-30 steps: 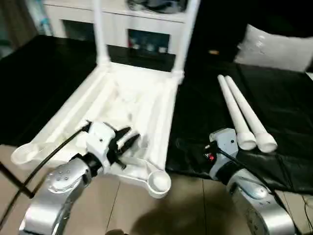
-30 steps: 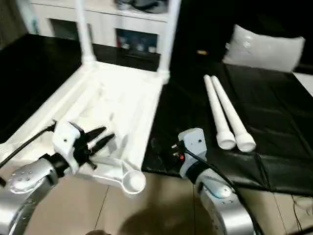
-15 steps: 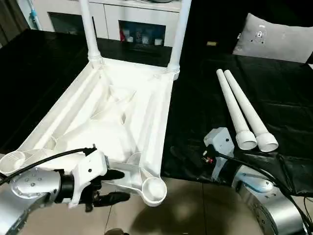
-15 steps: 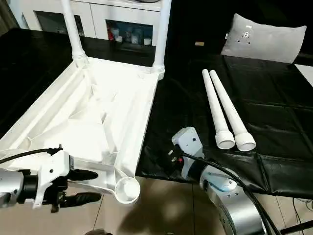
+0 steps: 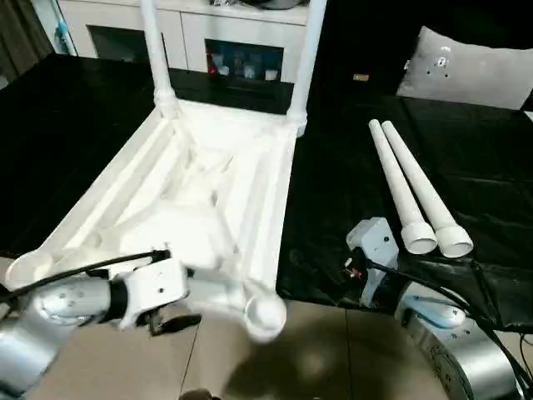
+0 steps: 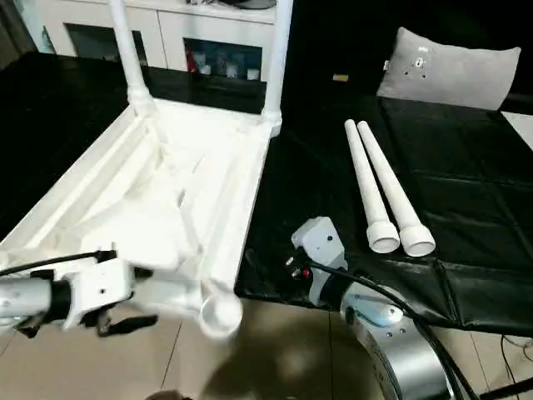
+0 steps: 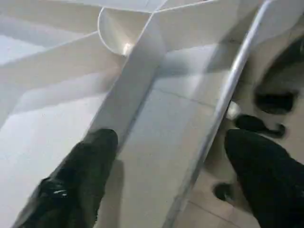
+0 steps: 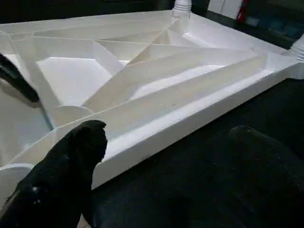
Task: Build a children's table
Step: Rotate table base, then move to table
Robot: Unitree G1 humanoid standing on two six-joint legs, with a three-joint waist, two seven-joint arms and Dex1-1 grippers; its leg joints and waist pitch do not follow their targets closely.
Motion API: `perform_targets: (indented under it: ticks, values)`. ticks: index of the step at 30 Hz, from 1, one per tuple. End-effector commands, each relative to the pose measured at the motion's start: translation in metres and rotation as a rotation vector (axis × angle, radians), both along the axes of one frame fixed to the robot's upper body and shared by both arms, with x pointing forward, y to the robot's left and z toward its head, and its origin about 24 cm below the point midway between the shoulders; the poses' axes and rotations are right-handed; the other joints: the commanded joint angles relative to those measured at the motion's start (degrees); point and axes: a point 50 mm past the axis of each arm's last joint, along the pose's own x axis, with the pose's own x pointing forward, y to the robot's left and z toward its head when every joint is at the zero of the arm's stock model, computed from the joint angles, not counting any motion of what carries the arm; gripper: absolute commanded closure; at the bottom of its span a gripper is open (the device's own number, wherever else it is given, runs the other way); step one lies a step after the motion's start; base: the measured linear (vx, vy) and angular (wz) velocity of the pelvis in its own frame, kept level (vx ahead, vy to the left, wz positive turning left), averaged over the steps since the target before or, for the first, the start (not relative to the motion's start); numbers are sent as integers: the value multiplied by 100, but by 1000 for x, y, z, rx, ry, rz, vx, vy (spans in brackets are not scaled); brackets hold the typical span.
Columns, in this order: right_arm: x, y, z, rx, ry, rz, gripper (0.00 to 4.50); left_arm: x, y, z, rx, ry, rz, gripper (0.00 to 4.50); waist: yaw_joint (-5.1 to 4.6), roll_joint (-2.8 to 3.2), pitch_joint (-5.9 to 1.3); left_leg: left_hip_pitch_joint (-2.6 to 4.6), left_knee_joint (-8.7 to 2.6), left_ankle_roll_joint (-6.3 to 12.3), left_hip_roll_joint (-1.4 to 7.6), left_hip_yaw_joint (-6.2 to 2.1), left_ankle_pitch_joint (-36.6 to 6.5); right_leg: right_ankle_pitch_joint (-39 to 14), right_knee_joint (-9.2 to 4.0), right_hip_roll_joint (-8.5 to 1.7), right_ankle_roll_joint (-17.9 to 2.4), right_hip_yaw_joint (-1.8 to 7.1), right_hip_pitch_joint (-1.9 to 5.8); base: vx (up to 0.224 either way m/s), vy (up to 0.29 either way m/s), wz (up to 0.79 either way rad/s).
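left gripper [image 7: 166, 166]: jaws wide, straddling near rim of children's table [image 5: 208, 192], forearm level at 7 o'clock
right gripper [image 8: 166, 156]: jaws wide, nothing held, 5 o'clock

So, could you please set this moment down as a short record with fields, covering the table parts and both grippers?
tabletop: white plastic rectangular tabletop, ribbed underside up, near end overhanging the black-covered work table
fitted legs: two white tubular legs upright in the far corner sockets
loose legs: two white tapered legs lying side by side on the black cover
near sockets: both empty
left gripper: open, fingers straddling the tabletop's near edge
right gripper: open, holding nothing
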Motion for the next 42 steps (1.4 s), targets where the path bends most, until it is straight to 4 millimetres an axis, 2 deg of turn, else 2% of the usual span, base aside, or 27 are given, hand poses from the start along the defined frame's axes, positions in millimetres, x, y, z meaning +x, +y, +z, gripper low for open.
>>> perform_targets:
  ticks: [1, 3, 7, 8, 10, 12, 13, 14, 17, 18, 19, 20, 21, 22, 23, 24, 29, 31, 32, 34, 35, 36, 38, 39, 40, 41, 42]
  values:
    - [3, -4, 1, -16, -13, -21, 0, 20, -3, 15, -15, -178, 25, 17, -2, 126, -304, 70, -457, -120, 404, -136, -1000, -139, -401, -511, -1048, 280, 136, 0, 0, 0]
    - [3, -5, 3, -16, -17, -24, 0, 29, -9, 16, -47, -223, 24, 7, 32, 133, -313, 47, -465, -144, 409, -150, -983, -135, -384, -533, -1067, 275, 168, 0, 0, 0]
    - [-2, -9, 4, -19, -4, 17, 0, 47, -22, 10, -57, -250, 5, 7, 58, 104, -299, 82, -461, -160, 402, -129, -1161, -540, -441, -521, -977, 289, 139, 0, 0, 0]
    - [-4, -9, 4, -15, 4, 39, 0, 51, -24, 9, -60, -253, 5, 7, 80, 111, -312, 93, -449, -168, 414, -127, -1138, -502, -428, -537, -981, 292, 136, 0, 0, 0]
    - [-7, -10, 5, -20, 17, 71, 0, 57, -27, 8, -67, -263, 8, 7, 81, 116, -326, 41, -444, -128, 418, -144, -975, -263, -402, -552, -1003, 290, 178, 0, 0, 0]
    - [-16, -12, 3, -53, 70, 152, 0, 73, -39, 7, -95, -283, 8, 7, 112, 98, -346, 73, -410, -57, 419, -133, -866, -33, -400, -542, -1011, 289, 189, 0, 0, 0]
    - [-17, -13, 3, -59, 80, 163, 0, 76, -42, 7, -101, -284, 9, 7, 103, 122, -342, 67, -405, -26, 418, -131, -836, 36, -400, -544, -1040, 293, 175, 0, 0, 0]
    - [-19, -14, 3, -65, 91, 173, 0, 79, -45, 6, -109, -286, 11, 7, 110, 95, -340, 43, -404, -6, 410, -131, -811, 26, -407, -551, -1061, 287, 198, 0, 0, 0]
    - [-20, -15, 3, -70, 98, 175, 0, 83, -49, 5, -116, -289, 13, 7, 108, 72, -347, 20, -399, 14, 420, -145, -734, 32, -394, -577, -1092, 282, 218, 0, 0, 0]
    - [-20, -17, 3, -79, 96, 168, 0, 89, -54, 2, -115, -290, 17, 7, 79, 96, -342, 10, -397, 27, 423, -148, -722, -4, -403, -578, -1133, 282, 212, 0, 0, 0]
    - [-19, -18, 3, -89, 85, 146, 0, 96, -59, -1, -113, -301, 37, 7, 81, 133, -341, 36, -383, 30, 414, -132, -748, -41, -427, -561, -1131, 287, 187, 0, 0, 0]
    - [-18, -19, 2, -95, 78, 130, 0, 101, -63, -4, -112, -309, 49, 7, 73, 122, -343, 40, -370, 28, 401, -117, -756, -44, -439, -549, -1134, 290, 188, 0, 0, 0]
    - [-18, -19, 2, -99, 73, 121, 0, 103, -65, -5, -110, -314, 57, 7, 110, 92, -349, 41, -376, 28, 425, -131, -771, -23, -426, -577, -1163, 294, 203, 0, 0, 0]
    - [-17, -19, 2, -99, 71, 112, 0, 104, -66, -4, -125, -315, 65, 7, 110, 92, -349, 41, -376, 28, 425, -131, -771, -23, -426, -577, -1163, 294, 203, 0, 0, 0]
    - [-16, -20, 2, -101, 65, 82, 0, 104, -70, -1, -205, -311, 99, 7, 106, 159, -355, 10, -391, -13, 428, -159, -768, -24, -408, -592, -1156, 283, 237, 0, 0, 0]
    - [-16, -21, 2, -101, 64, 76, 0, 104, -71, 0, -227, -308, 106, 7, 94, 120, -360, 22, -385, -17, 433, -150, -768, 13, -414, -587, -1179, 280, 223, 0, 0, 0]
    - [-14, -24, 2, -73, 56, -42, 0, 94, -76, 12, -605, -245, 256, 7, 86, 144, -370, -1, -364, 63, 453, -134, -697, 320, -365, -606, -1467, 278, 233, 0, 0, 0]
    - [-11, -23, 0, -48, 55, -129, 0, 84, -74, 14, -725, -231, 378, 7, 65, 115, -346, 2, -373, 108, 430, -118, -803, 77, -417, -575, -1442, 269, 214, 0, 0, 0]
    - [-11, -23, 0, -44, 56, -146, 0, 82, -73, 13, -739, -230, 401, 7, 48, 133, -347, -9, -374, 109, 438, -125, -781, 11, -408, -574, -1428, 271, 214, 0, 0, 0]
    - [-9, -23, -1, -33, 60, -212, 0, 74, -70, 12, -780, -231, 485, 7, 32, 109, -320, 9, -384, 100, 426, -109, -945, -437, -467, -550, -1307, 274, 187, 0, 0, 0]
    - [-5, -23, -3, -24, 68, -301, 0, 64, -64, 10, -804, -253, 588, 7, 7, 87, -321, 6, -401, 52, 460, -116, -952, -522, -447, -556, -1288, 279, 186, 0, 0, 0]
    - [-2, -22, -5, -28, 72, -386, 0, 53, -55, 10, -820, -299, 699, 7, -27, 36, -278, -24, -430, 47, 450, -123, -1016, -766, -478, -549, -1220, 267, 175, 0, 0, 0]
    - [-2, -22, -5, -28, 72, -386, 0, 53, -55, 10, -820, -299, 699, 7, -58, 69, -285, -10, -418, 37, 428, -119, -1049, -923, -502, -530, -1138, 274, 164, 0, 0, 0]
    - [-1, -22, -5, -33, 73, -407, 0, 50, -52, 10, -823, -321, 732, 7, -59, 105, -275, 28, -418, 6, 413, -112, -1204, -1184, -539, -505, -996, 288, 120, 0, 0, 0]
    - [2, -21, -6, -34, 73, -430, 0, 48, -49, 11, -815, -354, 770, 7, -98, -45, -240, 4, -443, -2, 416, -111, -1330, -1407, -573, -493, -865, 288, 123, 0, 0, 0]
    - [5, -20, -6, -28, 74, -443, 0, 47, -47, 11, -805, -368, 790, 7, -88, -5, -230, -17, -459, -13, 414, -133, -1338, -1532, -557, -517, -811, 290, 134, 0, 0, 0]
    - [8, -19, -5, -12, 74, -454, 0, 46, -46, 11, -790, -380, 806, 7, -102, -9, -234, 1, -461, -38, 420, -137, -1357, -1687, -571, -526, -722, 288, 105, 0, 0, 0]
